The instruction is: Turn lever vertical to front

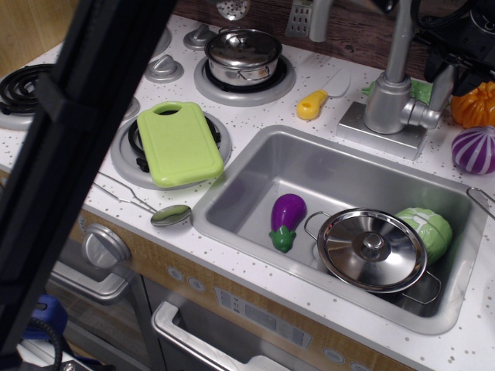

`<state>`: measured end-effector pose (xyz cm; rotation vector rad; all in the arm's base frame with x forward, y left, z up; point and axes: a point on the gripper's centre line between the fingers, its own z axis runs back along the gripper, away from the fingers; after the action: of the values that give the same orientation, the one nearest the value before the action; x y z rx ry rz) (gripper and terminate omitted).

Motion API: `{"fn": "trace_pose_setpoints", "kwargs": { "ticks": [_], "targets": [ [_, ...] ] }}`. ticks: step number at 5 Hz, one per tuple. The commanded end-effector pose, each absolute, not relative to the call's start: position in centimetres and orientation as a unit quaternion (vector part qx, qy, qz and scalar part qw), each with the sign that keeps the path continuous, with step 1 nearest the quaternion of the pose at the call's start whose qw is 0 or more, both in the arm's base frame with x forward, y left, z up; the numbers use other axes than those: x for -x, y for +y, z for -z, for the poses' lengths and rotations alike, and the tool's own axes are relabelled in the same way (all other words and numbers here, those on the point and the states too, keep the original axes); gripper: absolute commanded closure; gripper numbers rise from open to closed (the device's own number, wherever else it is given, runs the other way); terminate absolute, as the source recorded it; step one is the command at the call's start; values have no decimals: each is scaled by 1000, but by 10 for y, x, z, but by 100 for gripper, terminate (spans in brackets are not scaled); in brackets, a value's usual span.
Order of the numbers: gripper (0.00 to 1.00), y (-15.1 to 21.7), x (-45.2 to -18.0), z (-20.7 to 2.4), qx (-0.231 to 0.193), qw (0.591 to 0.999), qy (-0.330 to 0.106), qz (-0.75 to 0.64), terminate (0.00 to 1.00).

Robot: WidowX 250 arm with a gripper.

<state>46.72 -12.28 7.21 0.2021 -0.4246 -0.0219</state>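
Note:
The lever [424, 116] is the grey handle standing up from the stub on the right side of the grey faucet [387, 100], behind the sink [255, 174]. My gripper [446, 83] is the black assembly at the top right, just above and right of the lever's end. One black finger [441, 83] hangs down close to the lever tip. I cannot tell whether it touches the lever. The rest of the gripper is cut off by the frame edge, so I cannot see how the jaws stand.
A black arm link [69, 154] crosses the left foreground. The sink holds a purple eggplant [286, 216], a lidded pot [373, 249] and a green cabbage [427, 228]. An orange pumpkin [476, 104] and a purple onion [473, 149] lie right of the faucet; a yellow-handled knife [315, 100] lies to its left.

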Motion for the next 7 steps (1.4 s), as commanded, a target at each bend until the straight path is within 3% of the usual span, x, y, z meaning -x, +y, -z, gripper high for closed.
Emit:
{"fn": "trace_pose_setpoints", "kwargs": {
  "ticks": [1,6,7],
  "targets": [
    [100,-128,-445,-96,-67,974,-215,-34,0],
    [100,-123,-434,-56,-29,983,-176,-49,0],
    [0,-121,-436,-63,-27,986,-157,-39,0]
  ]
}}
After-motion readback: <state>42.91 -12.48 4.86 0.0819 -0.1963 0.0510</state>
